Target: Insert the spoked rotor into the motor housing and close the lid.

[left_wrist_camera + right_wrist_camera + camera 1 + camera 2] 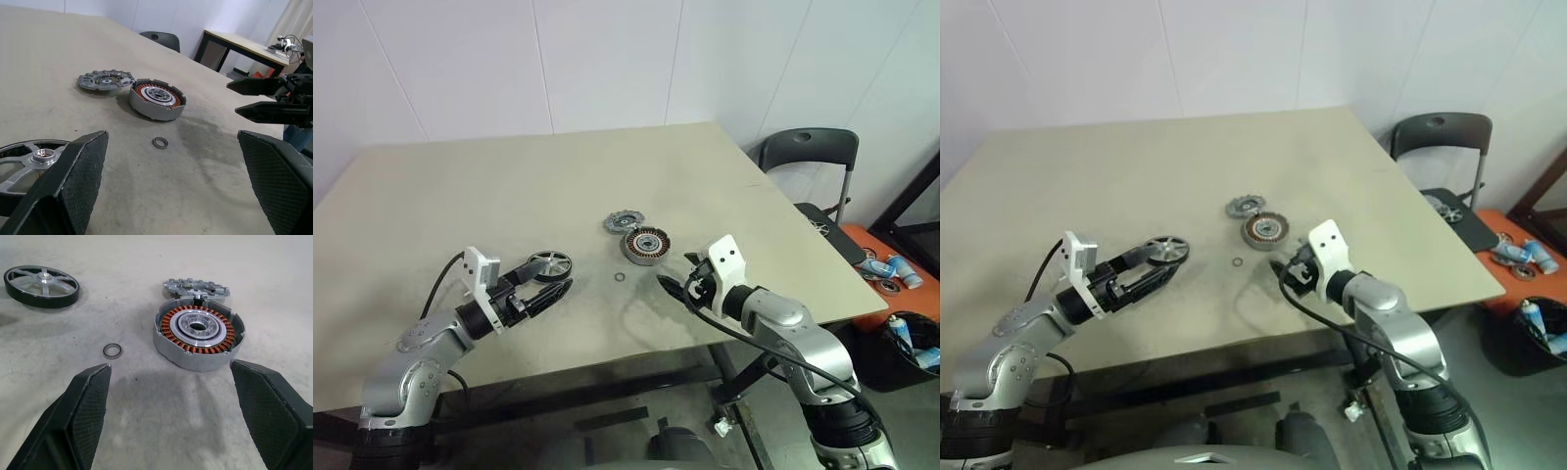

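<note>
Both arms reach low over the table, left gripper (553,286) wide open beside the spoked rotor (549,263), right gripper (674,288) wide open, motor housing (646,244) at its eleven o'clock

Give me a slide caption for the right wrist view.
Open right gripper faces the motor housing, lid behind it, small ring and spoked rotor nearby.

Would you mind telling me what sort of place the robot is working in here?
Probably a lab or workshop room: a plain beige table against bare white walls, a folding chair beside it, and loose motor parts such as the motor housing laid out on the tabletop.
</note>
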Motion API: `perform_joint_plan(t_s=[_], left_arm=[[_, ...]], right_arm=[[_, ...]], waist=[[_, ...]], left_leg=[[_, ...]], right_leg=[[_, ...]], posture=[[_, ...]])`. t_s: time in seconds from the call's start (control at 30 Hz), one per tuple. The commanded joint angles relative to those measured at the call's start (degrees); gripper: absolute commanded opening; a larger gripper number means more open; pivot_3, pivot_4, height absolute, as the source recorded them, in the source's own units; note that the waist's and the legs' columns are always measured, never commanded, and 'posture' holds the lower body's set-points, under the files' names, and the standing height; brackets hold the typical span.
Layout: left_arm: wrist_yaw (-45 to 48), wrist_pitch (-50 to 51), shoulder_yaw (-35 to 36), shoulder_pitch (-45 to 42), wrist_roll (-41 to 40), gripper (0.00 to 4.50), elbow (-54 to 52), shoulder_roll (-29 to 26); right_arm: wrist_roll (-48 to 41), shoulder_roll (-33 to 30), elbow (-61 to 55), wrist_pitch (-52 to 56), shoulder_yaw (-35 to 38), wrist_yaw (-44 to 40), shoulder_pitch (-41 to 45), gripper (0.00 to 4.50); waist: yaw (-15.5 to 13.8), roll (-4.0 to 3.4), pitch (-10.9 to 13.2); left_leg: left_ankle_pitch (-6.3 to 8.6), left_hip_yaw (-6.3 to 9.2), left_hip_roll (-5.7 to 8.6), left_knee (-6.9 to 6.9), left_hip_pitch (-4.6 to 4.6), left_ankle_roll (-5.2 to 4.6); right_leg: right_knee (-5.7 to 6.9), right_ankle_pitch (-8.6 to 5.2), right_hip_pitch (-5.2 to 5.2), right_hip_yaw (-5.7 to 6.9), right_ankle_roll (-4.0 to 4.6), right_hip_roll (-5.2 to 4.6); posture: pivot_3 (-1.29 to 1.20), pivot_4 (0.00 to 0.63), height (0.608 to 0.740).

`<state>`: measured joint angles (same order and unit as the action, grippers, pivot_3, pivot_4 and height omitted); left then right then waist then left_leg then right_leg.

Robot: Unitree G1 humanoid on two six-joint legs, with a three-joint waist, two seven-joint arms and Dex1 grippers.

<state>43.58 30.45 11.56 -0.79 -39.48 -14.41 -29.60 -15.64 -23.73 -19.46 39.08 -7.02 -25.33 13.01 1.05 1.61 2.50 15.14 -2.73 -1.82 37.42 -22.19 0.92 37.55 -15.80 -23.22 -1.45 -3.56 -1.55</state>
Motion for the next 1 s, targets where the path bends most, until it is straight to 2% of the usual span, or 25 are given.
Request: perform_joint_plan(t_s=[0.03, 0.23, 0.57, 0.83, 1.0], left_arm=[[0.23, -1.10, 0.80, -1.66, -0.34, 4.48, -0.43, 0.08], [-1.05, -2.42, 0.91, 0.08, 0.42, 4.48, -1.35, 1.99], [-5.34, -4.91, 0.89, 4.96, 1.93, 4.48, -5.29, 6.03], [-7.48, -5.64, 1.77, 6.92, 1.05, 4.48, -6.93, 7.69], [-9.20, -4.92, 1.06, 6.71, 1.29, 4.48, -8.09, 7.70]], right_arm=[[1.60, -0.82, 1.60, -2.62, -1.44, -2.47, 5.06, 4.07], [7.55, -2.11, 19.65, -11.06, -6.69, -10.14, 19.52, 4.07], [14.67, 0.87, 53.47, -28.57, -13.49, -28.45, 40.60, 4.07], [20.70, -0.34, 68.70, -37.74, -17.16, -43.19, 49.15, 4.07], [25.71, -0.13, 74.91, -43.84, -18.96, -44.08, 49.78, 4.07]], waist=[[0.11, 0.00, 0.00], [0.22, 0.00, 0.00], [0.21, -0.01, 0.00], [0.17, -0.03, 0.00], [0.32, -0.05, 0.00]], left_leg=[[0.00, 0.00, 0.00, 0.02, 0.02, 0.00], [0.00, -0.05, 0.01, 0.06, 0.11, 0.00], [0.00, -0.03, 0.01, 0.01, 0.07, 0.00], [0.00, -0.02, 0.01, 0.01, 0.08, 0.01], [0.00, -0.02, 0.00, 0.01, 0.12, 0.02]], right_leg=[[0.01, 0.00, 0.01, 0.00, 0.00, 0.01], [0.07, 0.01, 0.07, -0.02, 0.00, 0.01], [0.12, 0.04, 0.00, -0.02, -0.03, -0.03], [0.18, 0.05, -0.01, 0.00, -0.03, -0.12], [0.25, 0.05, -0.02, -0.01, -0.01, -0.13]], posture=[[0.00, 0.000, 0.740], [0.00, 0.000, 0.740], [0.00, 0.000, 0.740], [0.00, 0.000, 0.740], [0.00, 0.000, 0.740]])
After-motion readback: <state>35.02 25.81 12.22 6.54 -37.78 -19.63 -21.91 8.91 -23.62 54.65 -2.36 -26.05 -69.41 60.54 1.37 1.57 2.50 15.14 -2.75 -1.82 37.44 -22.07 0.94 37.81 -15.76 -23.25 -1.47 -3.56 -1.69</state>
